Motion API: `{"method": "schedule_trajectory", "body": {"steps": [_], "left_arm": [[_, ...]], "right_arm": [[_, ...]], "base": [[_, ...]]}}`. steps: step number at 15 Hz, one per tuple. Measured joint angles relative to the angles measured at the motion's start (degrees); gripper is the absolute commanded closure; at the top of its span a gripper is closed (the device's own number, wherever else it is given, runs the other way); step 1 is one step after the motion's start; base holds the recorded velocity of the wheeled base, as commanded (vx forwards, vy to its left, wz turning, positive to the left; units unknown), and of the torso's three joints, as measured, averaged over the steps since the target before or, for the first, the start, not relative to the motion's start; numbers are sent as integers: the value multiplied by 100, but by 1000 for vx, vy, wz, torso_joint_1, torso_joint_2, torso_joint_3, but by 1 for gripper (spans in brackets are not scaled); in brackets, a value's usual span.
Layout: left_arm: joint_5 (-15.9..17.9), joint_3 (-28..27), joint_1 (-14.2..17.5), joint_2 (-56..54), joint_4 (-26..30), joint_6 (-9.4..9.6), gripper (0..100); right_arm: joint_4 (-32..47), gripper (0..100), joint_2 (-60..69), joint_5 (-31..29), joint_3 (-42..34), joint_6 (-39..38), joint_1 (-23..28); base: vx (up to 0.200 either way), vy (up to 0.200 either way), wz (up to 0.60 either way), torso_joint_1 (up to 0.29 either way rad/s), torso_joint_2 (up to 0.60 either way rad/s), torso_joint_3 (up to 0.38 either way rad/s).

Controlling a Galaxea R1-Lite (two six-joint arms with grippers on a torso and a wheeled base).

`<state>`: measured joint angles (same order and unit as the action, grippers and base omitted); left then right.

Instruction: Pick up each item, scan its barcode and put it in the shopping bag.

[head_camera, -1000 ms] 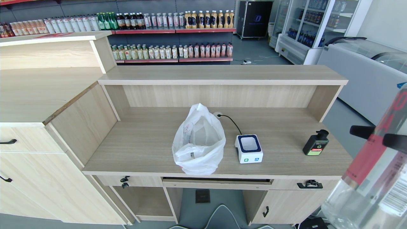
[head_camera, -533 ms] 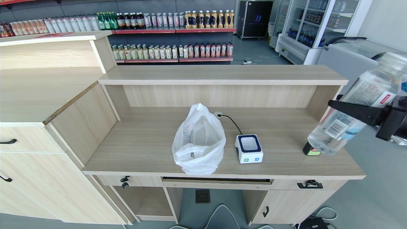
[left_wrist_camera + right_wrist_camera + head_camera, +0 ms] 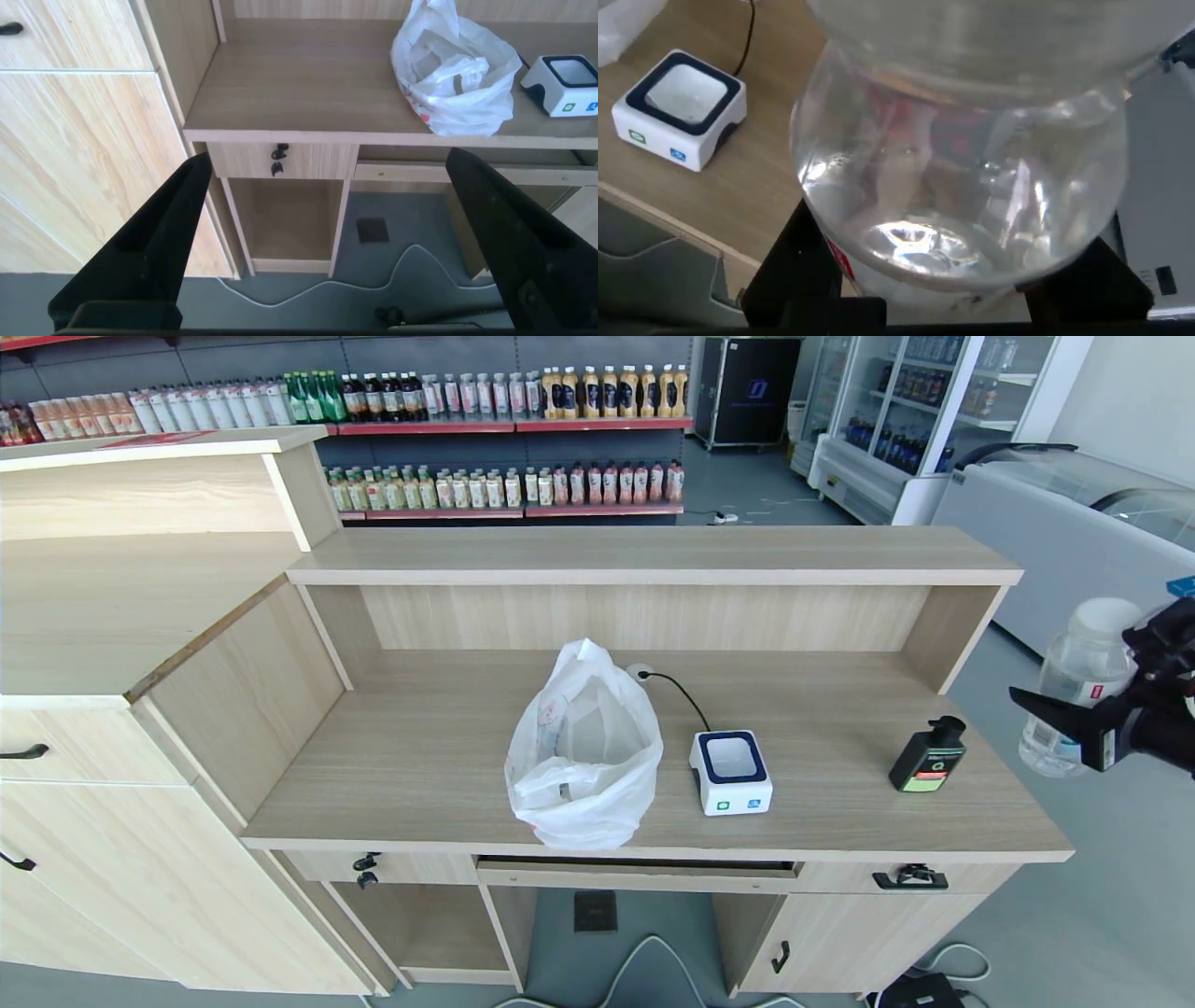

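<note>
Water bottle [image 3: 1088, 658] is sitting in the right gripper [image 3: 1064, 723], cap up and slightly tilted, fingers clamping across its body. It's hanging off the right end of the counter [image 3: 840, 709], clear of the top. Scanner [image 3: 731, 771] is sitting mid-counter, with the shopping bag [image 3: 583, 756] standing just beside it on the left, mouth open. Black pump bottle [image 3: 927, 756] is standing near the right end, well apart from the scanner. Left gripper [image 3: 327, 233] is held high in front of the counter's left side, fingers spread wide, holding nothing.
</note>
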<state>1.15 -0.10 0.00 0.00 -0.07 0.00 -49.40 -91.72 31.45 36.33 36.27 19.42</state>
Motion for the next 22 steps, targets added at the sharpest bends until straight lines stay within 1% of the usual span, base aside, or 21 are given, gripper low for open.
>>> {"method": "schedule_trajectory", "body": {"steps": [4,5,7,10,14,19,21,22], "left_arm": [[0,0,0,0,0,0,0],[0,0,0,0,0,0,0],[0,0,0,0,0,0,0],[0,0,-2,0,-2,0,0],[-2,0,0,0,0,0,0],[0,0,-10,0,5,0,0],[2,0,0,0,0,0,0],[0,0,-5,0,0,0,0]], "right_arm": [[-499,100,-152,2,57,1086,199],[-527,100,-168,2,61,1215,232],[-523,100,-185,-1,72,1247,229],[-805,100,-157,-171,107,1396,218],[-1140,100,-222,-146,110,1579,17],[-1303,100,-808,-34,99,1623,-217],[-1265,100,-1095,418,60,1773,-296],[-1328,100,-1206,530,60,1961,-302]], "base": [[0,0,0,0,0,0],[0,0,0,0,0,0],[0,0,600,0,2,2],[0,0,600,-1,4,-2],[0,0,600,4,2,2],[0,0,0,0,0,0],[0,0,0,0,0,0],[0,0,0,0,0,0]]}}
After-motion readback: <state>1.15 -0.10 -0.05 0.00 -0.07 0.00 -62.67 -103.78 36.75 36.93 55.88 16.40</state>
